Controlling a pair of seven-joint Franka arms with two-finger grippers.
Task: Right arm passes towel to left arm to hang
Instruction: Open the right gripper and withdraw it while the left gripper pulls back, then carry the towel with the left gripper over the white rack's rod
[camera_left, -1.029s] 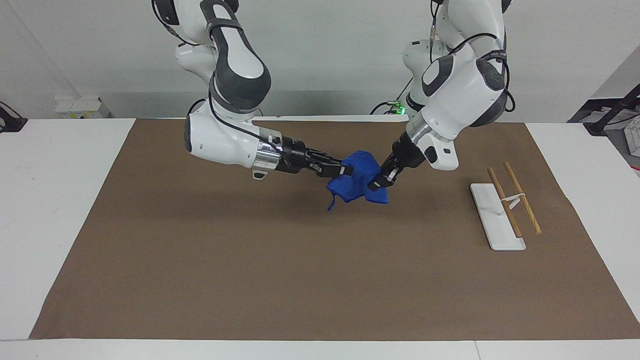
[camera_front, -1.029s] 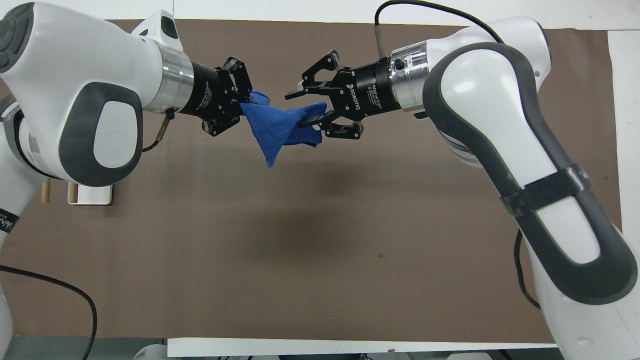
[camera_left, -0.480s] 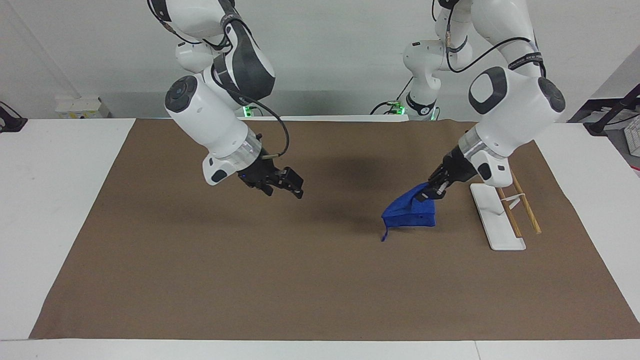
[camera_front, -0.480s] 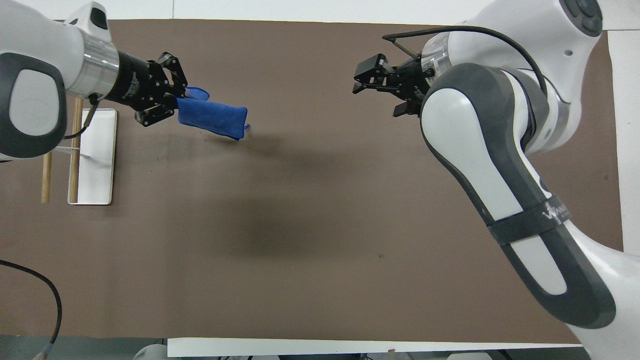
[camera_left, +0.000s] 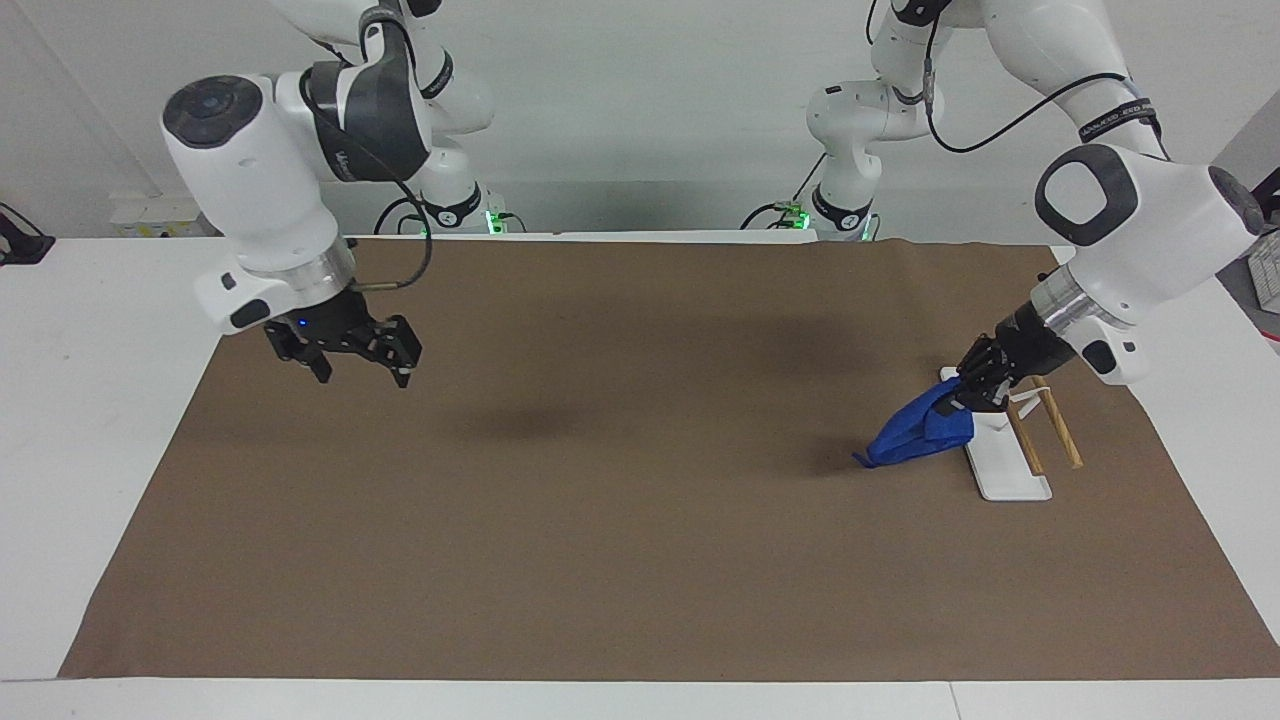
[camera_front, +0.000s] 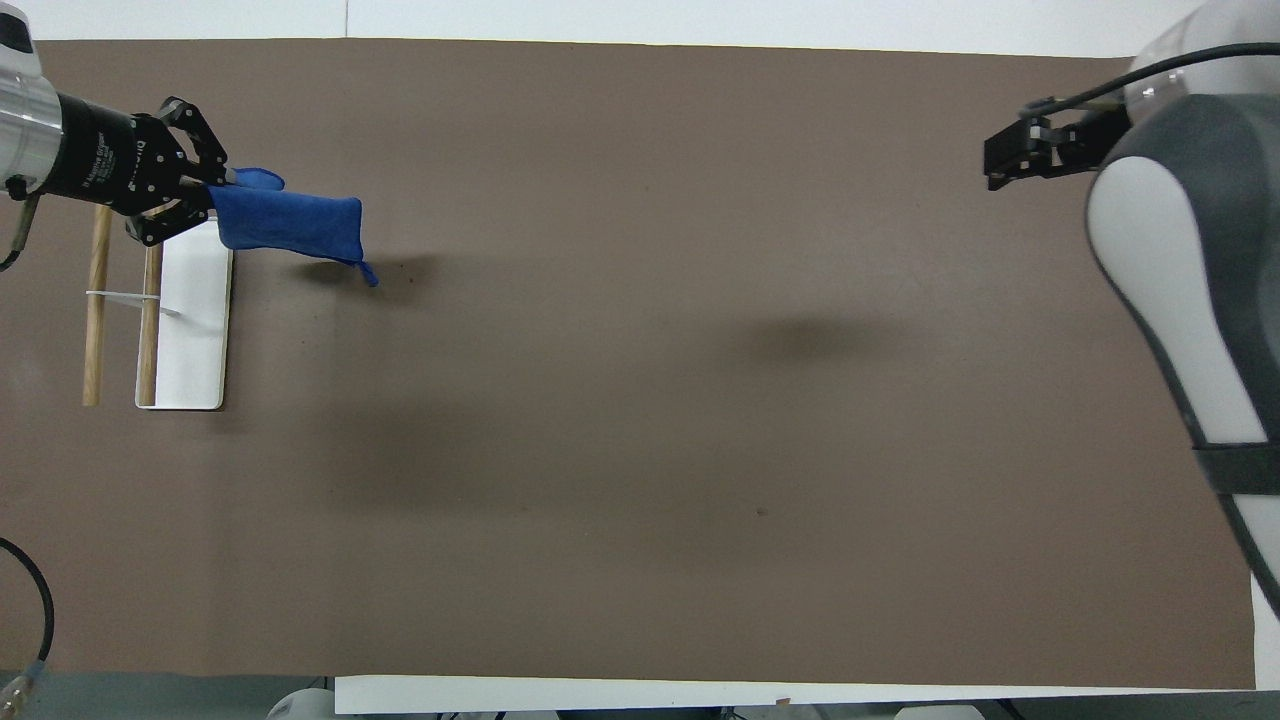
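left gripper (camera_left: 968, 392) clamped on towel (camera_left: 915, 434) over rack (camera_left: 1003, 440) | right gripper (camera_left: 362, 365) spread apart, empty, over mat (camera_left: 600, 520)

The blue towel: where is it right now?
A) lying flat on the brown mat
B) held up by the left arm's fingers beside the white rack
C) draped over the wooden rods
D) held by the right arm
B: the left gripper is shut on one end of the towel, which hangs beside the white rack; the right gripper is open and empty.
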